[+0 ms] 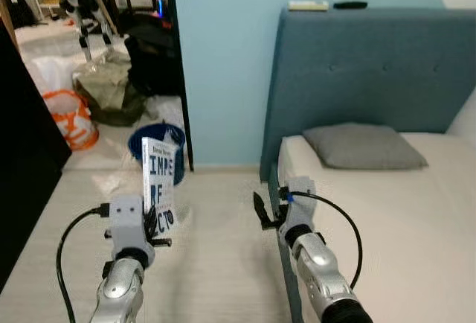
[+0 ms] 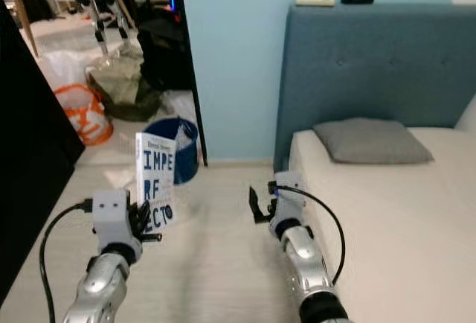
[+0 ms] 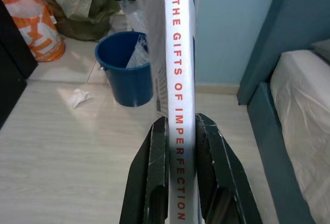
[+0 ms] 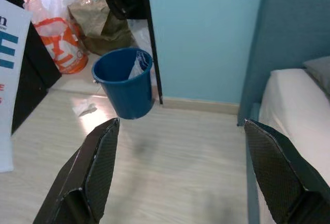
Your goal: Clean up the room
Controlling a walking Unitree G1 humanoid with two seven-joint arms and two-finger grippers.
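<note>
My left gripper (image 1: 158, 228) is shut on a white book (image 1: 158, 186), held upright above the pale floor. Blue and red letters cover its front; its spine (image 3: 180, 79) reads "THE GIFTS OF IMPERFECTION" between the two black fingers (image 3: 154, 182). My right gripper (image 1: 262, 211) is held out beside the bed's near corner, its fingers (image 4: 98, 167) spread wide and open with nothing between them. A blue bucket (image 1: 158, 144) with crumpled plastic inside stands on the floor by the doorway, ahead of the book. A crumpled paper scrap (image 4: 85, 107) lies on the floor near the bucket.
A bed (image 1: 401, 211) with a blue headboard (image 1: 372, 70) and a grey pillow (image 1: 363, 146) fills the right side. A black cabinet (image 1: 22, 144) edges the left. Beyond the doorway lie an orange-and-white bag (image 1: 68, 117), a khaki bag (image 1: 111, 88) and a black bag (image 1: 152, 51).
</note>
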